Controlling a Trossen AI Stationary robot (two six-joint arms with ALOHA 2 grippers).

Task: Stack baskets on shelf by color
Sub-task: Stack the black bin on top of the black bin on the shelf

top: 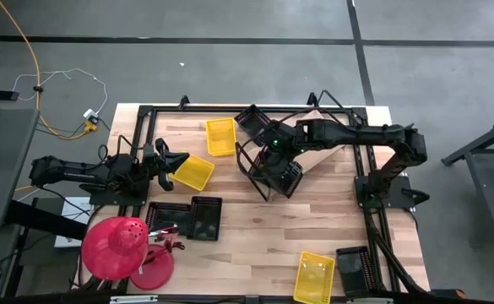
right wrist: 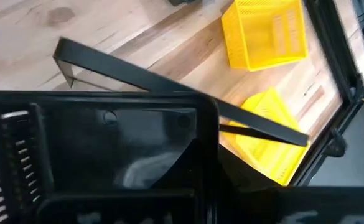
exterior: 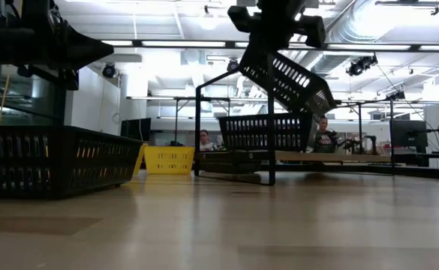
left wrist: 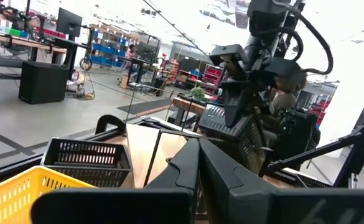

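Behind wooden table [top: 263, 245], workshop with people.

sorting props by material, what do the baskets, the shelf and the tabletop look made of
Baskets, like the yellow basket and the black basket held tilted in the right gripper: probably moulded plastic, with slotted mesh walls and uniform colour. Shelf: pale wooden-looking board in a thin black frame, likely metal. Tabletop: light wood planks with visible grain, smooth matte finish.
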